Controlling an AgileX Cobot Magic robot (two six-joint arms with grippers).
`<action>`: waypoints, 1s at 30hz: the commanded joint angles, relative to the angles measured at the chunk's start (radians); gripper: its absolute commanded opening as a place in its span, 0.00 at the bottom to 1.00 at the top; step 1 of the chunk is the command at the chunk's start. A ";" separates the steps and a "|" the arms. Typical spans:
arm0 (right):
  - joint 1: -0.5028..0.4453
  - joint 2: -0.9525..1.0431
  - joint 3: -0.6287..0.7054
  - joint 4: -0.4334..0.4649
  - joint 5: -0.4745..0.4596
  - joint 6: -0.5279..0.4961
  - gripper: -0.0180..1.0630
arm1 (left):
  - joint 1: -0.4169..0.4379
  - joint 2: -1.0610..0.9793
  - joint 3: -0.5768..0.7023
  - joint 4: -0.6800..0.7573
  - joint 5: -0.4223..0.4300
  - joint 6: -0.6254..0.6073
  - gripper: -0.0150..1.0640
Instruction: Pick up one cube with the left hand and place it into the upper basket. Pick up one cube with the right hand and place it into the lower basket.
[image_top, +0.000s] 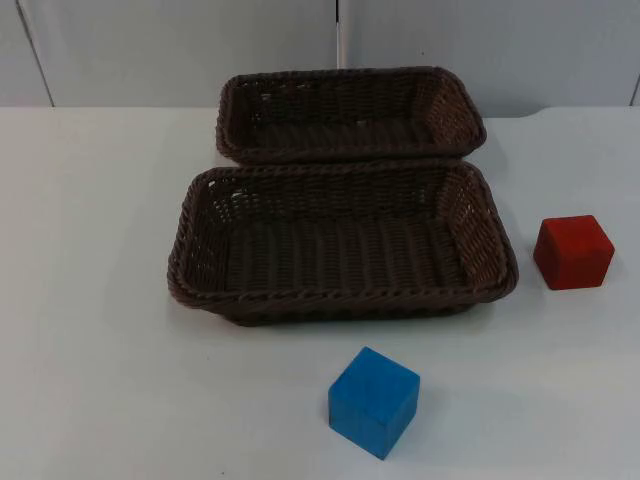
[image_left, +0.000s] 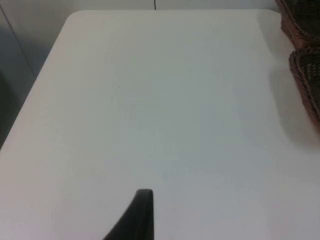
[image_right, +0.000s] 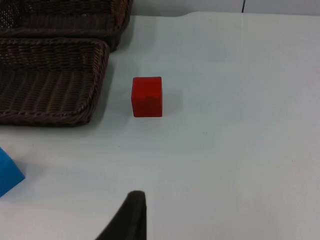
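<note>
Cubes sit untouched on the white table (image_top: 90, 300): two brown wicker baskets, upper basket (image_top: 350, 75) touching lower basket (image_top: 340, 300); blue cube (image_top: 373, 401) near the lower basket's front, red cube (image_top: 572, 252) just beside its right end. Whether either arm's fingers are apart or closed cannot be told.

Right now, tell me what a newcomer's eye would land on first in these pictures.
Two dark brown woven baskets sit mid-table, the upper basket touching the lower basket in front of it, both empty. The red cube stands on the white table beside the lower basket's right end, and the blue cube sits in front of that basket.
</note>
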 joint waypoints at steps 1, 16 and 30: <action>-0.006 -0.004 0.001 0.002 -0.004 0.000 0.99 | 0.003 0.015 -0.009 -0.023 -0.008 0.000 0.99; -0.006 -0.004 0.001 0.002 -0.004 0.000 0.99 | 0.003 0.207 -0.065 -0.037 -0.082 0.000 0.99; -0.006 -0.004 0.001 0.004 -0.004 0.000 0.99 | 0.003 0.295 -0.065 -0.108 -0.140 0.029 0.99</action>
